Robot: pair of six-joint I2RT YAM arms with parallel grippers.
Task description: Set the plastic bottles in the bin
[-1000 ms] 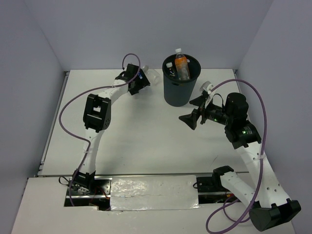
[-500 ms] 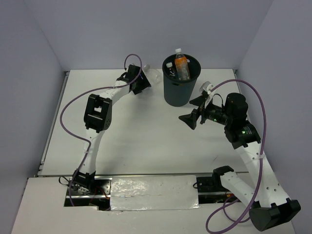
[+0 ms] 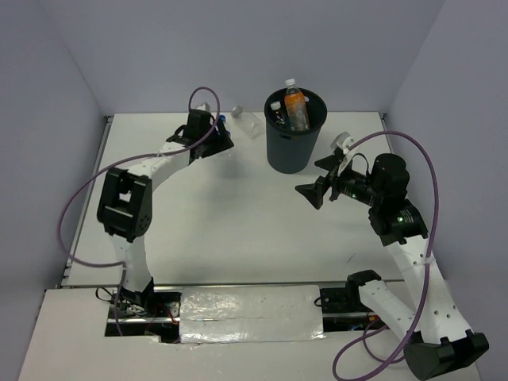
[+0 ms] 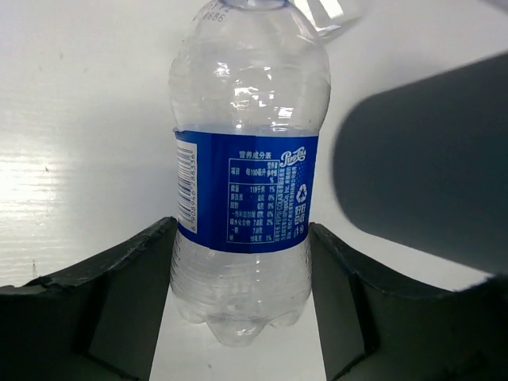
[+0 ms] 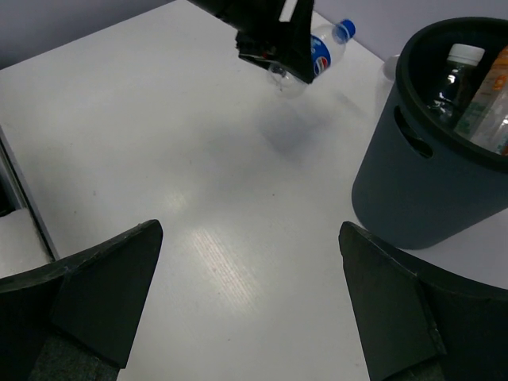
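Open across the middle of the flat white tabletop (image 3: 238, 222). Blocked at far centre by a tall round dark grey plastic bin (image 3: 287, 155). Narrowed left of it by a loose clear plastic bottle (image 3: 246, 121) lying flat and by the left gripper (image 4: 242, 262) clamping a clear blue-labelled bottle (image 4: 242, 119).

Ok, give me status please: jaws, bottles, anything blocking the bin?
Left jaws shut on blue-label bottle, held above table. Right jaws open, empty, beside bin. One clear bottle lying on table. Nothing blocks the bin.
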